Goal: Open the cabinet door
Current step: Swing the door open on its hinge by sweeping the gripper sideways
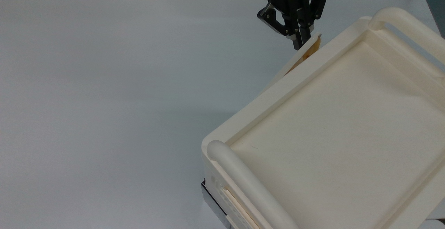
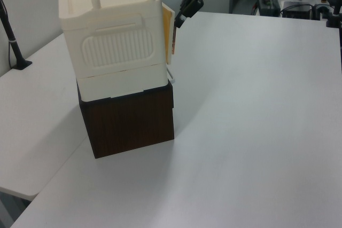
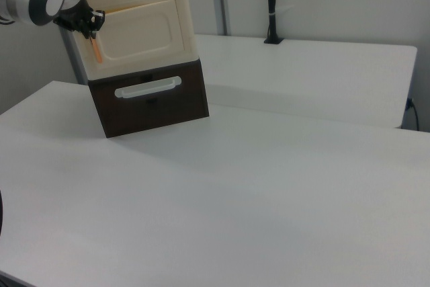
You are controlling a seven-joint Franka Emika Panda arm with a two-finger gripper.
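The cream cabinet [image 1: 347, 117] fills the top view's lower right. Its door [image 1: 294, 60] is a thin cream panel standing slightly ajar, its free edge swung off the cabinet front. The copper-orange handle [image 1: 310, 51] sits near that free edge. My black gripper [image 1: 299, 44] is shut on the handle at the door's far end. In the left view the gripper [image 2: 178, 23] holds the orange handle [image 2: 174, 44] just off the cabinet's right corner, with the door [image 2: 167, 24] cracked open. In the right view the gripper [image 3: 94, 30] grips the handle [image 3: 98, 50] at the door's [image 3: 141, 31] left edge.
The cabinet stands on a dark brown box [image 2: 128, 121] with a cream drawer pull [image 3: 146, 88]. Thick cream tube handles [image 1: 243, 183] rise from the cabinet top. The white table [image 1: 121, 83] stretches wide to the top view's left. A black pole [image 3: 271, 5] stands behind.
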